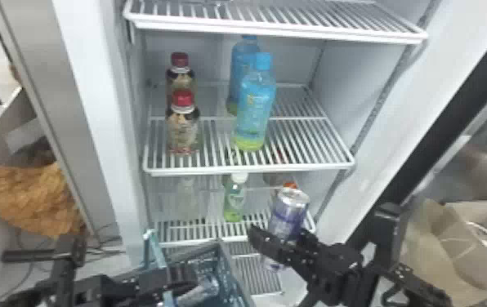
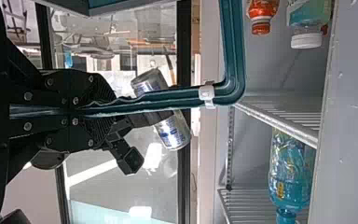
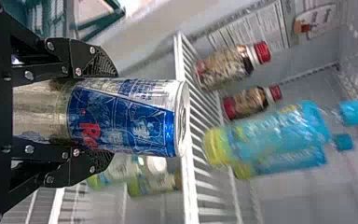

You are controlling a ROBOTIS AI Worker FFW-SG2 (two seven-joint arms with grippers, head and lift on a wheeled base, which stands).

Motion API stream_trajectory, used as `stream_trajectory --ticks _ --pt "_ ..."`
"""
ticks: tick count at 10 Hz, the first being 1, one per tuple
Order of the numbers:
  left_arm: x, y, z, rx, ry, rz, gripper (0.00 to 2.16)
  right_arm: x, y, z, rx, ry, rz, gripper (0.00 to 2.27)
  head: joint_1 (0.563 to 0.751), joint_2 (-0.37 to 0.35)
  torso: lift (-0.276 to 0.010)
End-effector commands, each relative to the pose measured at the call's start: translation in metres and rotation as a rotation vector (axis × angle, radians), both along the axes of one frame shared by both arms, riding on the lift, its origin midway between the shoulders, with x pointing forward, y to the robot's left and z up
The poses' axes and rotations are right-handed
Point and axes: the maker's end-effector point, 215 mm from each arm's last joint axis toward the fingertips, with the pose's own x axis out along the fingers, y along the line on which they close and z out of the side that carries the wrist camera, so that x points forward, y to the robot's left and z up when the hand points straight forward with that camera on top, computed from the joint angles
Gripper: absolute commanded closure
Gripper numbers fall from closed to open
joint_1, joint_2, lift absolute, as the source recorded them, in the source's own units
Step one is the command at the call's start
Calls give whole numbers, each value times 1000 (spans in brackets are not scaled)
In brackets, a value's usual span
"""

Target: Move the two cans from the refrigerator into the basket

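In the head view, my right gripper (image 1: pixel 280 240) is shut around a blue and silver can (image 1: pixel 289 212), in front of the fridge's lower shelves and to the right of the basket (image 1: pixel 230 269). Seen from the right wrist, that gripper (image 3: pixel 109 116) has its fingers on both sides of the can (image 3: pixel 126 116), whose top points away from the wrist. My left gripper (image 1: pixel 169 282) is at the bottom, over the basket. In the left wrist view, the left gripper (image 2: pixel 105 110) is clamped on the basket's teal handle (image 2: pixel 168 99). Another can (image 1: pixel 204 290) lies inside the basket.
Red-capped bottles (image 1: pixel 183 126) and blue bottles (image 1: pixel 255 110) stand on the middle wire shelf (image 1: pixel 214 168). Below it is a green bottle (image 1: pixel 235 198) with a white cap. The fridge's side walls flank the shelves; a brown paper bag (image 1: pixel 459 249) is at the right.
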Motion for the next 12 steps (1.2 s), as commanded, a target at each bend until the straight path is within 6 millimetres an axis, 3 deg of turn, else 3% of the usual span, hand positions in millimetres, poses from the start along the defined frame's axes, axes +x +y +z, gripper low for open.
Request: stream_trajectory --ticks 1,3,6,8,11,12 --pt "-1 -5 4 -12 -4 -13 1190 -1 26 -5 55 20 53 1277 695 -158 -25" --pt "0 -9 8 -18 -14 -19 1191 -3 57 -10 100 44 123 1277 695 -102 -25" --pt "6 -12 19 -41 -40 -17 1191 -21 86 -52 119 173 194 1277 695 -51 -25" --pt "7 -14 22 -47 -48 -19 1191 -32 106 -68 138 232 257 1253 695 -17 -25" --pt "7 -14 22 -47 -46 -19 1191 -29 98 -68 117 229 244 64 695 4 -25" --pt "7 -14 22 -47 -46 -19 1191 -26 91 -66 106 220 232 85 695 -3 -25"
